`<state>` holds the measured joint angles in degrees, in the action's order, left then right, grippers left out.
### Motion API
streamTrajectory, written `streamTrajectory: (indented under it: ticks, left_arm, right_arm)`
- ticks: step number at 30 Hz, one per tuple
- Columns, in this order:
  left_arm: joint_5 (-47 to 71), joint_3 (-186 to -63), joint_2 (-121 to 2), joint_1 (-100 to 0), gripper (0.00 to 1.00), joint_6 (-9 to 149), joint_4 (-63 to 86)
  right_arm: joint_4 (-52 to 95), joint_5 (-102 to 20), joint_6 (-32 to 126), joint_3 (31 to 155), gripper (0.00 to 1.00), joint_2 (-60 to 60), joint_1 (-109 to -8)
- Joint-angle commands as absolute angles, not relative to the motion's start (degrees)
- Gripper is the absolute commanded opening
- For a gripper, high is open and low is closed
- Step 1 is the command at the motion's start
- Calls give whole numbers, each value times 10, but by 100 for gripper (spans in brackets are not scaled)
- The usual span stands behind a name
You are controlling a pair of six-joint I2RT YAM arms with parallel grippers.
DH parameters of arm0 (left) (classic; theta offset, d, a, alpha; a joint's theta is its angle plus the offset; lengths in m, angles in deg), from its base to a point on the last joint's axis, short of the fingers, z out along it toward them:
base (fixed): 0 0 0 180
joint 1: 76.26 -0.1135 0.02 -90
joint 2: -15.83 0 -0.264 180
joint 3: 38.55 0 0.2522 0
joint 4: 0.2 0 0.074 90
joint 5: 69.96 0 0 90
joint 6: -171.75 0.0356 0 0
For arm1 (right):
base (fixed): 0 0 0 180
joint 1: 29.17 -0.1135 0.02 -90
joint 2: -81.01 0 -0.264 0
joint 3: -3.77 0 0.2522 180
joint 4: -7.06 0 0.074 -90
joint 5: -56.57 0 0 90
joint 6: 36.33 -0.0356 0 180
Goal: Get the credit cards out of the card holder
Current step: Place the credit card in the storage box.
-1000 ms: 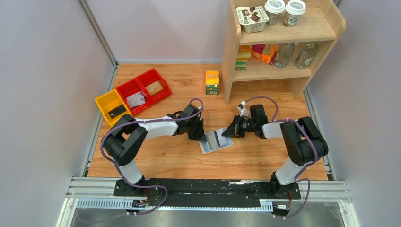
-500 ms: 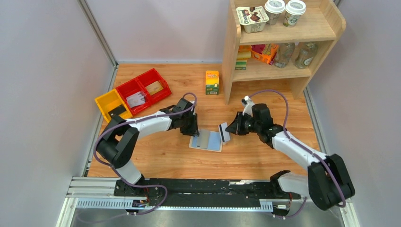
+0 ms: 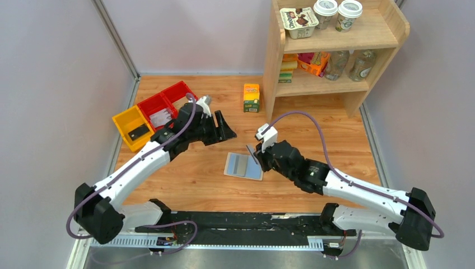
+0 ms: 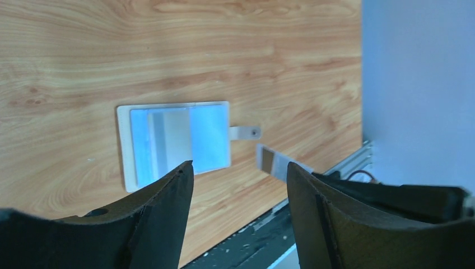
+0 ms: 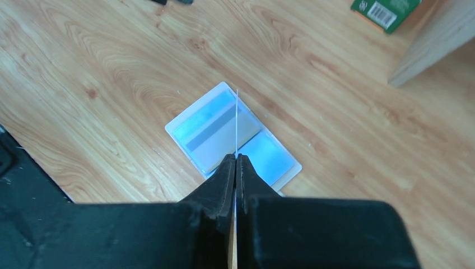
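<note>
Wooden table [image 3: 185,179] carries the card holder [image 3: 255,168], which lies spread flat with its light blue inside facing up, roughly midway between the two arms. A grey card [image 5: 218,131] with a darker stripe sits in one half of it, and the small closing tab [image 4: 245,133] sticks out from one edge.

The right gripper [image 5: 236,159] hangs well above the holder with its jaws pressed together on a second card [image 5: 237,120]. In the right wrist view this card stands on edge and shows only as a thin pale line. From the left wrist camera it appears beside the tab, whitish with a dark band, and seems to be clear of the holder, though the angle makes that hard to confirm.

The left gripper [image 4: 240,165] is raised over the table on the far left side of the holder, well apart from it. Its jaws are spread wide, with nothing between them and nothing touching them.
</note>
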<state>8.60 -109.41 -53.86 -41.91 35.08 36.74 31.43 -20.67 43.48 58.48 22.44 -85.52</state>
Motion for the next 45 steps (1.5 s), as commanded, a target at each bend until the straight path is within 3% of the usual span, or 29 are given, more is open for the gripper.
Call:
streamTrajectory:
  ticks: [1, 13, 24, 32, 45]
  left_arm:
    - [60, -1095, -491, -425, 70, 298, 361]
    - [-1, -1073, -516, -424, 69, 265, 326]
    - [4, -1048, -507, -424, 66, 259, 347]
    - [103, -1040, -454, -425, 66, 262, 407]
    - [58, -1015, -464, -425, 67, 187, 318]
  right_arm:
    - [293, -50, 533, 631, 0, 194, -928]
    - [213, 79, 680, 680, 0, 82, -1056]
    - [167, 130, 708, 689, 0, 33, -1079]
    - [164, 146, 707, 687, 0, 28, -1080]
    - [141, 142, 719, 684, 0, 19, -1093]
